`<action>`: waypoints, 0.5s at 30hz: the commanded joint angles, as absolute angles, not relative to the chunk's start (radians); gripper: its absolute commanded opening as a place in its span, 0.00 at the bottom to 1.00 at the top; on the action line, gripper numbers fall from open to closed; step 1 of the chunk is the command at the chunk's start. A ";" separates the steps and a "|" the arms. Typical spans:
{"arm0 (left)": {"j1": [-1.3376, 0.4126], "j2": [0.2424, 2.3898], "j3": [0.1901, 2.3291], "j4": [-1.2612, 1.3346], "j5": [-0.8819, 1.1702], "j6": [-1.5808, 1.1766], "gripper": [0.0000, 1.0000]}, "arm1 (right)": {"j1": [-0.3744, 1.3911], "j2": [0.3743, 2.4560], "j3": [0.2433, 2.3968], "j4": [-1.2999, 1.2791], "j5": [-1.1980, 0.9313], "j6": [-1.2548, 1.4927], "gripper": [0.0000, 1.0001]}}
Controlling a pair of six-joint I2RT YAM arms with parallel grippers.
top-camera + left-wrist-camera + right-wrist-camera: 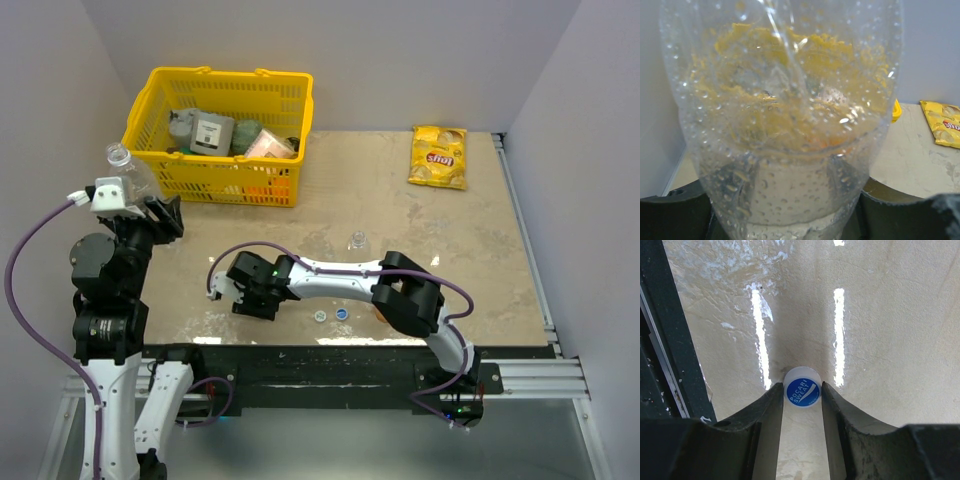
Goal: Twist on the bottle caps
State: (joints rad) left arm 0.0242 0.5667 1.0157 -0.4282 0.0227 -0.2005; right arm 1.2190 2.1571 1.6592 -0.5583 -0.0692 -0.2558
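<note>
The left gripper (787, 212) is clamped on a clear bottle (785, 125), held up just left of the basket (215, 185). In front of the basket, the right gripper (801, 390) is open around a blue cap (802, 394) on the table (880, 315). Front-right of the basket lie a whitish cap (319, 317) and a second blue cap (341, 314). A second clear bottle (356, 240) stands upright between them and the basket.

Cap (802, 392) — white rim, blue top, white lettering; bottle (785, 150) clear, droplet-speckled; basket (215, 140) yellow; packet (438, 157) yellow, perhaps red-marked.
</note>
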 commanded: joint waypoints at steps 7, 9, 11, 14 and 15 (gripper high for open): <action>0.034 0.561 1.003 -0.387 0.038 -0.219 0.00 | 1.223 2.194 1.690 -0.549 -0.054 -0.273 0.37; 0.035 0.563 1.003 -0.385 0.038 -0.221 0.00 | 1.223 2.192 1.695 -0.551 -0.055 -0.275 0.33; 0.035 0.565 1.003 -0.384 0.040 -0.218 0.00 | 1.223 2.183 1.706 -0.557 -0.049 -0.279 0.29; 0.037 0.569 0.994 -0.374 0.081 -0.183 0.00 | 1.213 2.097 1.724 -0.594 -0.038 -0.304 0.16; 0.035 0.571 0.986 -0.359 0.104 -0.161 0.00 | 1.204 2.064 1.732 -0.609 -0.050 -0.302 0.09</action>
State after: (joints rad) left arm 0.0261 0.5659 1.0008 -0.4263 0.0326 -0.1986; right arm 1.2179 2.1723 1.6722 -0.5671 -0.0628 -0.2718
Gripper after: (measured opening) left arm 0.610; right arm 0.364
